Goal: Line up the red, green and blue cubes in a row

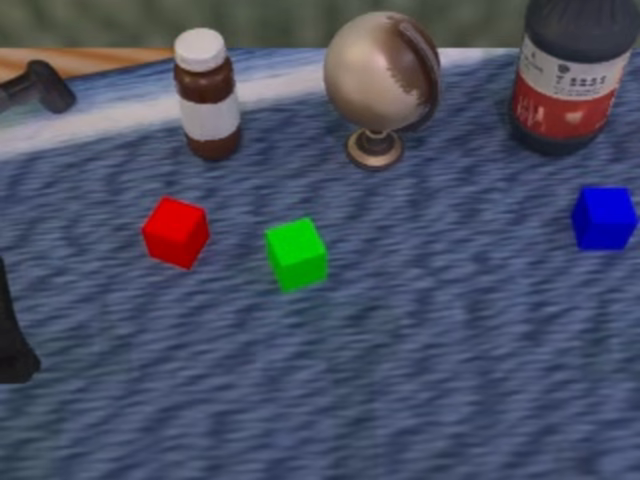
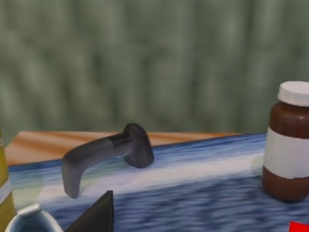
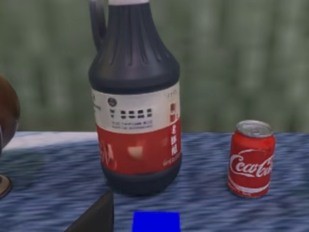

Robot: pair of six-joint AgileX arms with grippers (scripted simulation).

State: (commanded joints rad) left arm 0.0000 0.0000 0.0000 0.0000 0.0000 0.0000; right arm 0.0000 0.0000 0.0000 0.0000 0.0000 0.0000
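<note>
- The left arm (image 1: 12, 345) sits at the near left edge of the table (image 1: 420, 400).
- Only a dark bit of the left gripper (image 2: 95, 216) shows, so I cannot tell if it is open or closed.
- A black scanner (image 1: 35, 88) lies at the far left corner.
- A brown bottle (image 1: 208, 95) with a white cap stands at the far side.
- The red cube (image 1: 176, 232) sits nearer than that bottle.
- The green cube (image 1: 296, 254) is just to its right, not touching it.
- A globe (image 1: 382, 80) stands far, in the middle.
- A big dark bottle (image 1: 575, 75) stands far right.
- The blue cube (image 1: 604, 218) sits near the big dark bottle, well apart from the green cube.
- A red can (image 3: 251, 158) stands beside the big dark bottle.
- The right gripper (image 3: 94, 216) is close to the blue cube, but I cannot tell if it is open or closed.
</note>
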